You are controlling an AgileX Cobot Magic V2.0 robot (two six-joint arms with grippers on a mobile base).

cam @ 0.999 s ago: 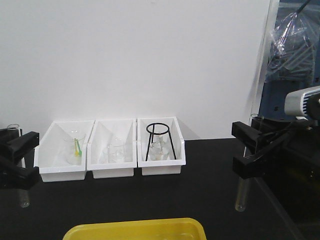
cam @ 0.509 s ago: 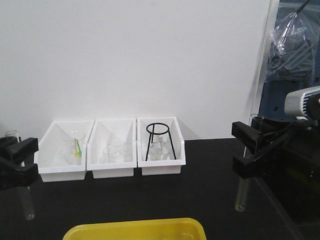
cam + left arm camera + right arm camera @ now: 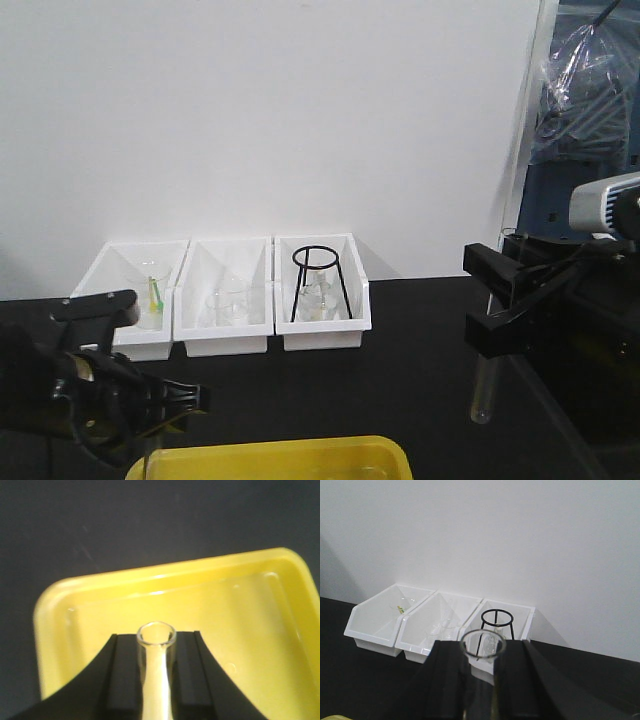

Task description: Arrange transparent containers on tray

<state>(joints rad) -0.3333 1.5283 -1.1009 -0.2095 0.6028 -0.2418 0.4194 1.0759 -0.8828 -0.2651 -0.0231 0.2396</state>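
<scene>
A two-armed robot works over a matte black tabletop (image 3: 420,340). Its left gripper (image 3: 156,642) pinches the first test tube (image 3: 157,685), clear glass, between black fingers. It holds the tube low above the yellow tray (image 3: 250,605), closed end down. Whether glass touches plastic yet cannot be told. The right gripper (image 3: 482,655) clamps the second test tube (image 3: 482,395) upright, well apart from the tray, off to the right.

The step in hand appears to be laying the first tube down. It should rest flat inside the raised rim, towards one side so the second fits. The fingers should part slowly, since round glass may roll.

Behind, three white bins (image 3: 225,343) stand against a plain white wall (image 3: 300,120), holding glass beakers (image 3: 232,300). The rightmost also holds a black ring stand (image 3: 296,285).
</scene>
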